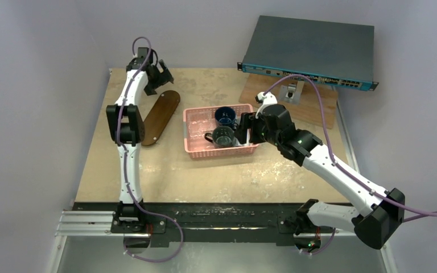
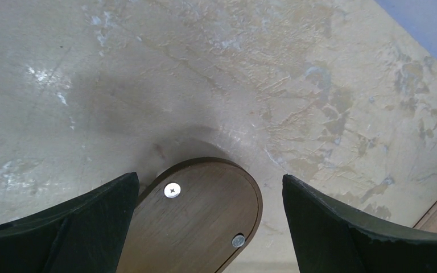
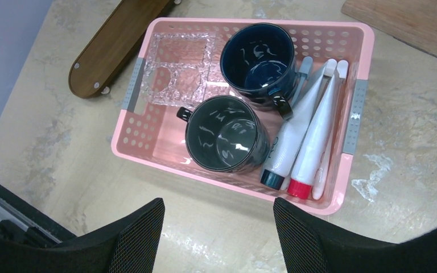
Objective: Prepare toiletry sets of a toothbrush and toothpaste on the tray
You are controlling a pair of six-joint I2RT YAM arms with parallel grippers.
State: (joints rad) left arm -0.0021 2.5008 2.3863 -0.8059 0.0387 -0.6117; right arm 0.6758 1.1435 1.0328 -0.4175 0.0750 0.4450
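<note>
Toothpaste (image 3: 287, 145) tubes lie with toothbrushes along the three o'clock wall of the pink basket (image 3: 142, 133), beside two mugs (image 3: 227, 133). The tray (image 1: 160, 118) lies on the counter (image 1: 216, 176) at the basket's nine o'clock. Left fingers (image 2: 79, 227) spread above its twelve o'clock end; right fingers (image 3: 131, 239) spread over the basket.

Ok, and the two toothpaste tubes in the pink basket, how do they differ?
Cap: the dark-capped toothpaste tube has a navy cap, the red-capped toothpaste tube a red one.
Place: the dark-capped toothpaste tube lies next to the dark grey mug, while the red-capped toothpaste tube lies nearer the end wall of the pink basket.
Shared: both are white and lie flat side by side in the basket, with their caps pointing the same way.
</note>
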